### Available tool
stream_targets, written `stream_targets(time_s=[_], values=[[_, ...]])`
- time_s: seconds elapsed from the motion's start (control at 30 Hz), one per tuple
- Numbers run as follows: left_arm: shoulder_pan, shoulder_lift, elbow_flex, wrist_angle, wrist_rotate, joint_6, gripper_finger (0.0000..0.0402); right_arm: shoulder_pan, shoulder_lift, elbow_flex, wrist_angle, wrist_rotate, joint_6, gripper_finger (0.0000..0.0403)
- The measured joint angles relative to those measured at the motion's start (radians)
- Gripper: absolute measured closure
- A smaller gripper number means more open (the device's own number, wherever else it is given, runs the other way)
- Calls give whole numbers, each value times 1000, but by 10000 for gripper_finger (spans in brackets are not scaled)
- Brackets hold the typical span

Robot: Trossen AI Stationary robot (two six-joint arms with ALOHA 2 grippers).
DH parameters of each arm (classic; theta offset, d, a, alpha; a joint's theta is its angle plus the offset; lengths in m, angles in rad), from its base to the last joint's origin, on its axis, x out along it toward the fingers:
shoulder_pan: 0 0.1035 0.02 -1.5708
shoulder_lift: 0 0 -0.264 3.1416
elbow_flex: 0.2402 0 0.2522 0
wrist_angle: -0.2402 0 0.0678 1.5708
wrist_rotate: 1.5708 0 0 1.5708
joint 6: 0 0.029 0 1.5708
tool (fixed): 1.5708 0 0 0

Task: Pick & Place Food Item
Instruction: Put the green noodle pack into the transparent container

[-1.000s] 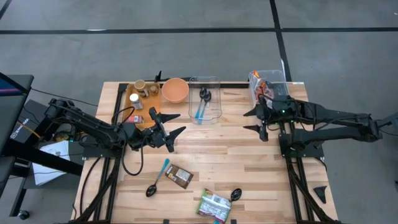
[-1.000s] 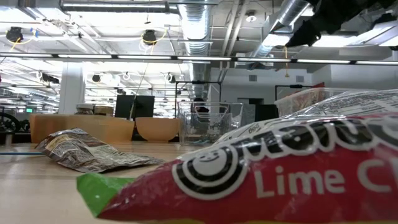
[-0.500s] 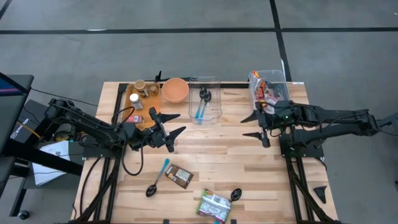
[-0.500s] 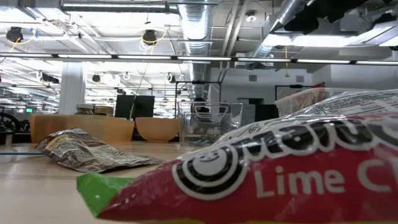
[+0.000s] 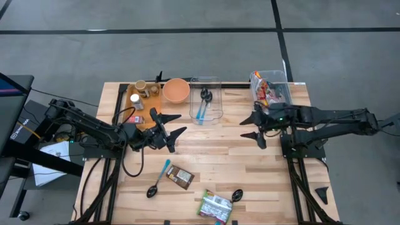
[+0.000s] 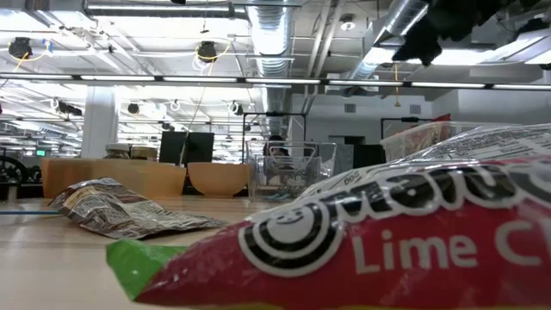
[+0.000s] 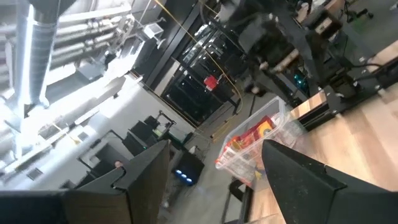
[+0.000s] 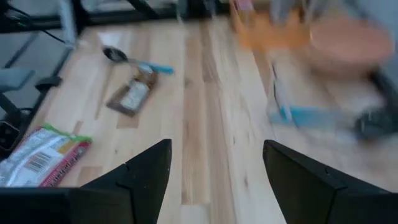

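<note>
Both jaws stood wide and empty — the right gripper (image 5: 255, 127) far from the chip bag (image 5: 215, 205) at the table's near edge — so a hasty descent risked snagging the spoon (image 5: 237, 195) beside it.

Looks like an industrial lab or workshop: exposed silver ducts (image 6: 284, 34) and pipes under an open ceiling, strip lights (image 6: 155, 79) in long rows, bare grey concrete floor (image 5: 187, 44) around a wooden bench (image 5: 212, 156) on a metal frame.

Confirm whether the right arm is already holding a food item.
No: in the high view the right gripper hangs over bare table with fingers apart and nothing between them.
</note>
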Motion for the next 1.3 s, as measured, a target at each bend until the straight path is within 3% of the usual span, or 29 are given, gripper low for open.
stream_targets(time_s=[0.47,0.83,1.1,1.3], values=[[125,0,0,4,199,31,152,46,230,-1,-67,23,388,154],[186,0,0,4,248,23,152,318,464,-1,-37,17,667,154],[186,0,0,4,252,21,152,536,551,-1,248,-3,715,154],[185,0,0,3,252,14,152,633,645,-1,507,-5,605,154]])
